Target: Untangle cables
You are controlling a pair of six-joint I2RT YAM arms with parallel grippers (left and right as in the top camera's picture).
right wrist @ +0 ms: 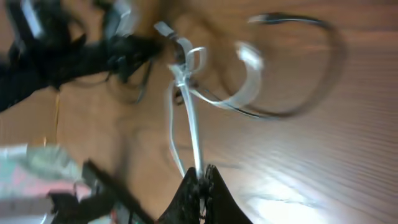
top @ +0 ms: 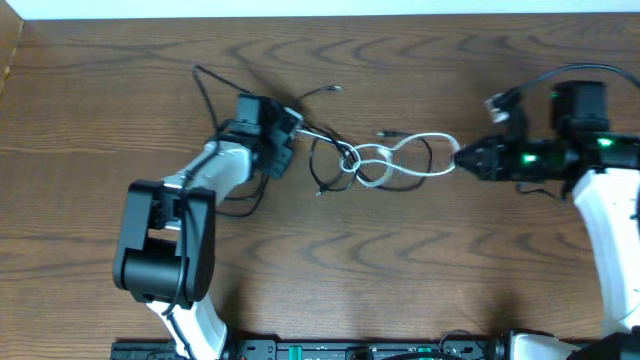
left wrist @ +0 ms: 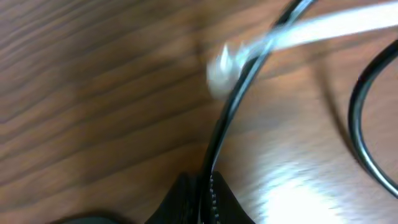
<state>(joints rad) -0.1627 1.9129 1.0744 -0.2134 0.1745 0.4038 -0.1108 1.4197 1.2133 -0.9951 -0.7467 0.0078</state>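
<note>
black cable [top: 312, 165] and white cable [top: 432, 138] looped into knot [top: 358, 160] mid-table [top: 300, 280]; left gripper [top: 292, 135] near knot on its left, jaws clenched on black cable; right gripper [top: 462, 157] farther from knot on its right, jaws clamped on white cable; small plug [top: 386, 133] just above knot

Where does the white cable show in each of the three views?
Overhead: white cable loops across the centre.
Left wrist: blurred streak, upper right.
Right wrist: rises from the right gripper, bottom centre, toward upper left.
Shared landmark: the black cable crossing it.
</note>
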